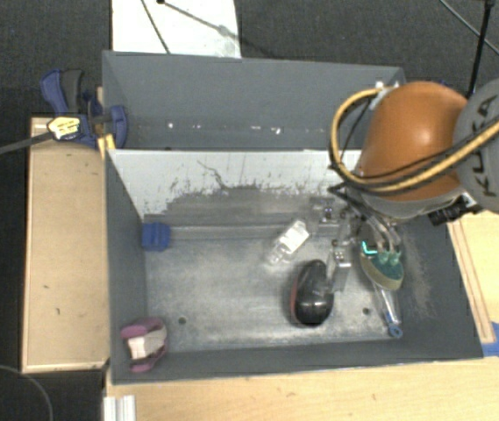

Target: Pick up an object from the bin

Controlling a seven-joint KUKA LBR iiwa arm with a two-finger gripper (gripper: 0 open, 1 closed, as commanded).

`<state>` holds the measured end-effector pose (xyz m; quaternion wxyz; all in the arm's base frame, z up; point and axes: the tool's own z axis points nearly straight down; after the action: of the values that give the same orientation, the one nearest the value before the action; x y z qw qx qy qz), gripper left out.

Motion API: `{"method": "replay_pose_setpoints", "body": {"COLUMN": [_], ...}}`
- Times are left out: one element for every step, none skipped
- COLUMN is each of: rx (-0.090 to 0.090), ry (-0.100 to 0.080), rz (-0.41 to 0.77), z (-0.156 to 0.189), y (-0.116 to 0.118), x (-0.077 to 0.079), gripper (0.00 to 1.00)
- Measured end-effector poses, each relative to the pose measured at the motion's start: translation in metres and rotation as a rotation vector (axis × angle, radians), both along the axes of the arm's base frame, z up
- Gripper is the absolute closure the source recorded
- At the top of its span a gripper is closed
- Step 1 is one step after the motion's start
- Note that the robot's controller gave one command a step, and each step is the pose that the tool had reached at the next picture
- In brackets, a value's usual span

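Gripper (343, 254) is seen low in the right half of the grey bin (231, 323), hung under the orange wrist cover (411, 139); yellow and black cables are looped round that cover. Whether the gripper is released or clenched cannot be told; its tip is partly hidden by the wrist.

Black mouse (312, 294), rounded and glossy, is found just beside the gripper, toward the near wall and slightly to the view's left; contact or a small gap cannot be told.

Clear plastic piece (289, 239) is placed near the gripper on the view's left, a little toward the far wall; it is kept apart from the mouse.

On the gripper's other side, just beside it, a spoon-like tool (384, 268) with a green-tinted bowl is laid; its thin handle is run toward the near wall and ended in a blue tip.

Well apart from the gripper, across the bin floor: blue block (155, 236) is set against the left wall; pink and purple lump (145, 339) is lodged in the near left corner.
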<state>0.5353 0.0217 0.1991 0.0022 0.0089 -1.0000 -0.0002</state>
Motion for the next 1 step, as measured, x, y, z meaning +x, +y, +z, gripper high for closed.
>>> {"method": "replay_pose_setpoints", "body": {"rx": [0.002], "ry": [-0.004], "rz": [0.133], "z": [-0.1147], "y": [-0.0391], "x": [-0.001], "gripper": [0.0]}}
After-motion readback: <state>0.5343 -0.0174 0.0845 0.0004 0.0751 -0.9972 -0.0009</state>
